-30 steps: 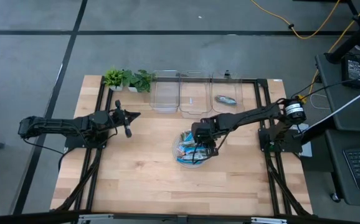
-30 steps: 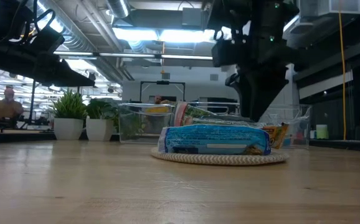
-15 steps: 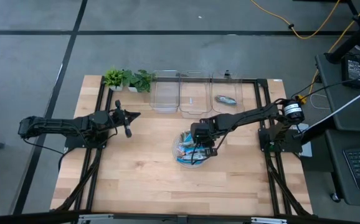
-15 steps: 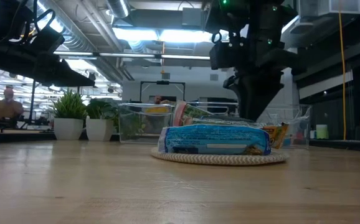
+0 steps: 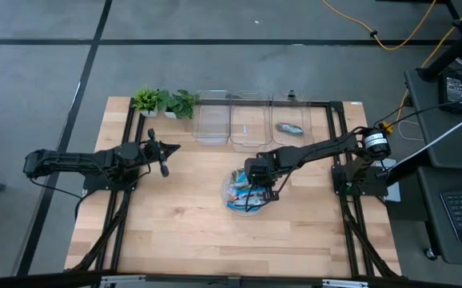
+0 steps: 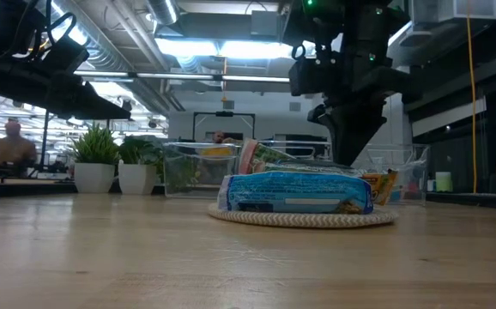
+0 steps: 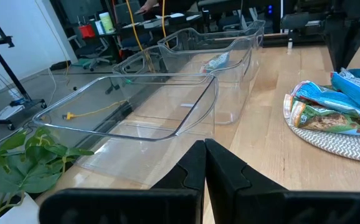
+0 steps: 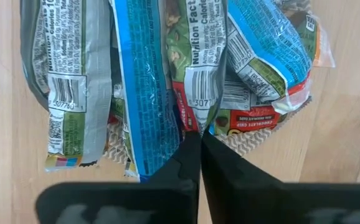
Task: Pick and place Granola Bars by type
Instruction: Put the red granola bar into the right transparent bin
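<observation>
Several granola bars (image 8: pixel 149 74) in blue, grey, green and red wrappers lie piled on a round woven plate (image 5: pixel 225 198) at the table's middle, also seen in the low view (image 6: pixel 295 193). My right gripper (image 8: pixel 200 135) stands over the pile, pointing down, its fingers shut at the end of a green-and-red bar. One more bar (image 5: pixel 288 128) lies in the rightmost clear bin. My left gripper (image 7: pixel 203 149) waits shut above the table's left part (image 5: pixel 165 152), touching nothing. My right gripper comes from above, pointing down, and its fingertips (image 8: pixel 189 146) meet on the end of the green-and-red bar's wrapper (image 8: pixel 195 109), between the blue bar and its neighbour. The fingertips hide the pinched edge itself. The bar lies in the pile on the plate.
Three clear rectangular bins (image 5: pixel 250 128) stand in a row at the far edge, with two small potted plants (image 5: pixel 165 102) to their left. Bare wood lies near and left of the plate (image 6: pixel 299 219).
My right gripper has stayed over the pile and drawn its fingers together; in the low view its dark outline above the bars has narrowed. The bars have not moved.
</observation>
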`<action>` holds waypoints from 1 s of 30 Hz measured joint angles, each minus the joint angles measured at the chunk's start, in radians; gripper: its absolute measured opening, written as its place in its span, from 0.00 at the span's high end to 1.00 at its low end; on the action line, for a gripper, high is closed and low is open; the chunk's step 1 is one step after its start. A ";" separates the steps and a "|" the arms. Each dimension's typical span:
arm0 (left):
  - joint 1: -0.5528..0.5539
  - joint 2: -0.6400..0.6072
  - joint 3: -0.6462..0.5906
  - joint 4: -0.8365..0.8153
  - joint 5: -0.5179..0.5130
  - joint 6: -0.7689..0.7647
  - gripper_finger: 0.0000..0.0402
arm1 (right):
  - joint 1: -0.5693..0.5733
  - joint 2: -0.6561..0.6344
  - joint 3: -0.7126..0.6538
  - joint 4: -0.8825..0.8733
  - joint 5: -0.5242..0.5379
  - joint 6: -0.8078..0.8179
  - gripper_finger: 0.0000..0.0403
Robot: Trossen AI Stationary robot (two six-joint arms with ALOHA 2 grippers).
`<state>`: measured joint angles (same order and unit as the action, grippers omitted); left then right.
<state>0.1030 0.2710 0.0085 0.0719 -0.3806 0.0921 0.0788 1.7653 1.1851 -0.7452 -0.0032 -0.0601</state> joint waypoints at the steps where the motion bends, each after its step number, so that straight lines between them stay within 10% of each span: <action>1: 0.000 0.000 0.000 0.000 0.000 0.000 0.99 | 0.000 0.000 0.000 0.000 0.000 0.000 0.98; 30: 0.000 0.000 0.000 0.005 0.000 0.000 0.99 | 0.047 -0.294 0.274 -0.348 0.091 0.240 0.98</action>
<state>0.1030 0.2707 0.0086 0.0767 -0.3801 0.0921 0.1253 1.4712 1.4586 -1.0931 0.0874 0.1803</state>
